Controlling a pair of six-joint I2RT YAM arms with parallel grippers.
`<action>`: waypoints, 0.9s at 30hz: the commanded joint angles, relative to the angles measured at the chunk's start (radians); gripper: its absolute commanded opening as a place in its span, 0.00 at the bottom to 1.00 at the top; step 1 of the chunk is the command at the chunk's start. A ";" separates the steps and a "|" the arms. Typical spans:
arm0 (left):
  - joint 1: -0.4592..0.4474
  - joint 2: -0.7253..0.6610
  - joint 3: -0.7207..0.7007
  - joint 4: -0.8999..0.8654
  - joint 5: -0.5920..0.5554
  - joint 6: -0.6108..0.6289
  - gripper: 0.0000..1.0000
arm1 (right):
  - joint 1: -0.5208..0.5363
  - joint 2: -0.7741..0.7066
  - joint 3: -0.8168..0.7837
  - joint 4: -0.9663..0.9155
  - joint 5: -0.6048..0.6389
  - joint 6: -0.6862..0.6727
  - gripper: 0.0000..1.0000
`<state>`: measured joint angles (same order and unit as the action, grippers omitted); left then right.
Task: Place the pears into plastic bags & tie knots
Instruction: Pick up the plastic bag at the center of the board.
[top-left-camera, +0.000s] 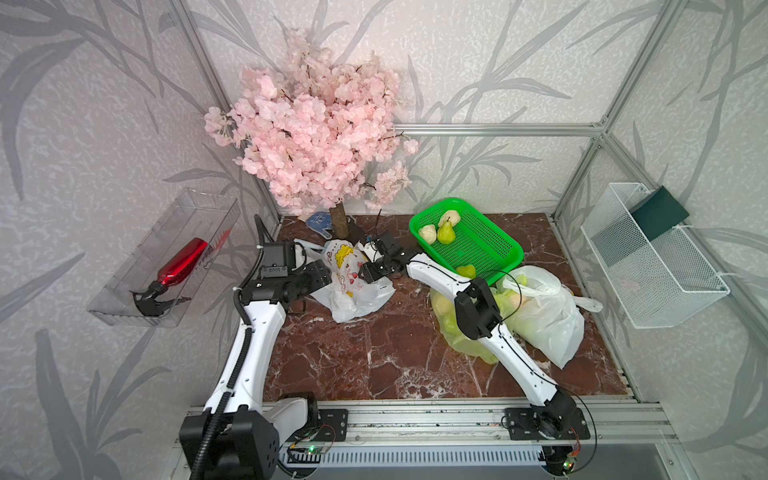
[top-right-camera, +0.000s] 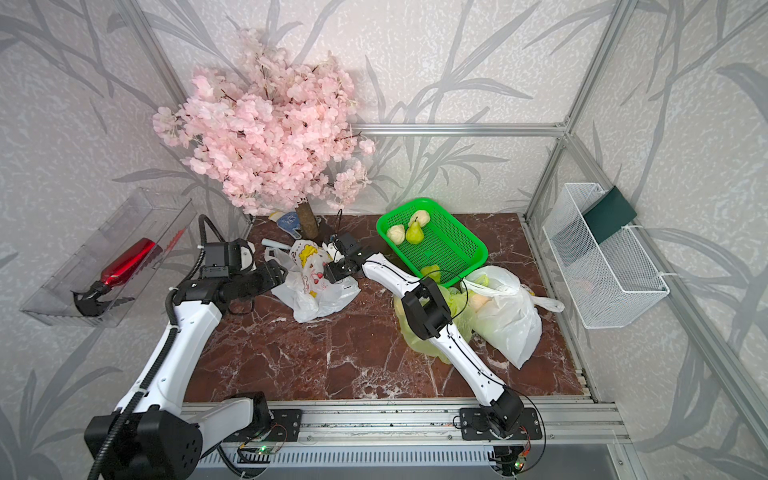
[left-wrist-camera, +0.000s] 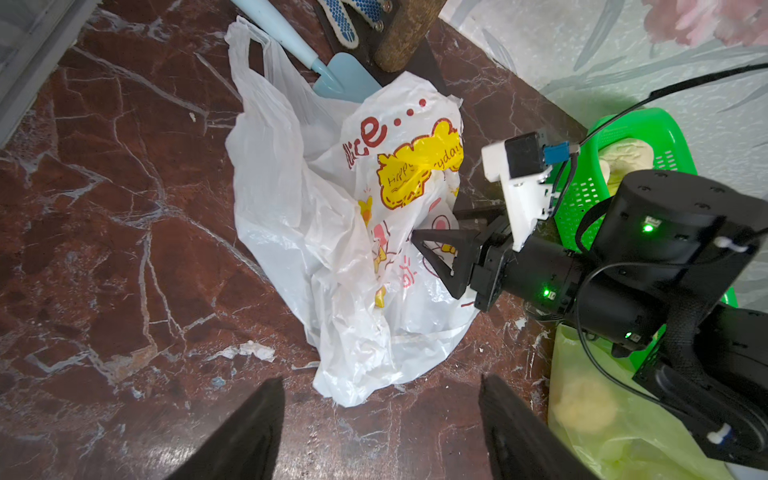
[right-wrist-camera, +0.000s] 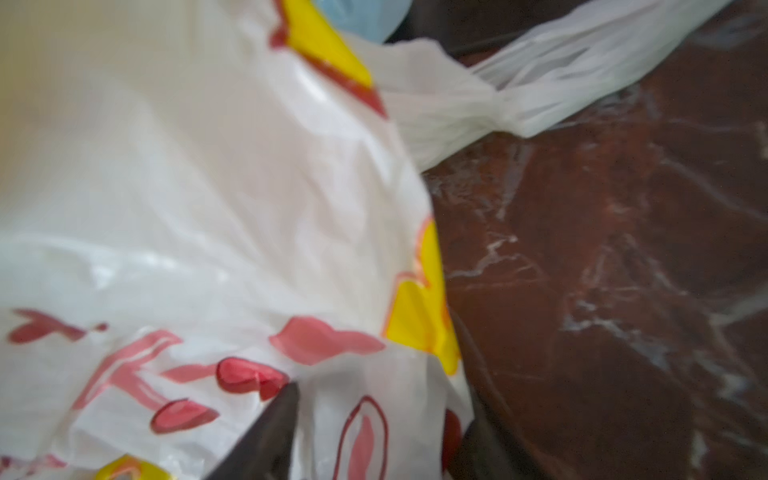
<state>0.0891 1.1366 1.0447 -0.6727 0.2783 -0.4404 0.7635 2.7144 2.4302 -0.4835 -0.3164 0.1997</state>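
Observation:
A white plastic bag with yellow and red cartoon prints lies crumpled on the marble floor, left of centre. My right gripper reaches into its side; its jaws stand apart, one on each side of a puffed fold of the bag. My left gripper hovers open over bare floor by the bag's near edge, with nothing between its fingers. Several pears lie in a green basket. A filled yellow-green bag and a filled white bag sit at the right.
A pink blossom tree stands at the back with a blue trowel and a dotted glove at its trunk. A clear bin holding a red spray bottle hangs on the left wall. A white wire basket hangs on the right wall.

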 joint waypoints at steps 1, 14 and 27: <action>0.005 -0.019 -0.001 -0.032 0.031 -0.051 0.74 | 0.008 -0.107 -0.131 0.087 -0.075 0.008 0.34; 0.042 -0.027 0.130 -0.195 -0.036 0.037 0.71 | 0.024 -0.757 -1.164 0.928 -0.102 -0.046 0.00; 0.124 -0.007 -0.002 0.031 0.232 -0.209 0.90 | 0.068 -1.164 -1.711 1.410 0.198 -0.426 0.00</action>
<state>0.2073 1.1114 1.0866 -0.7528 0.3950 -0.5457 0.8333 1.5932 0.7422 0.7517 -0.1875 -0.1211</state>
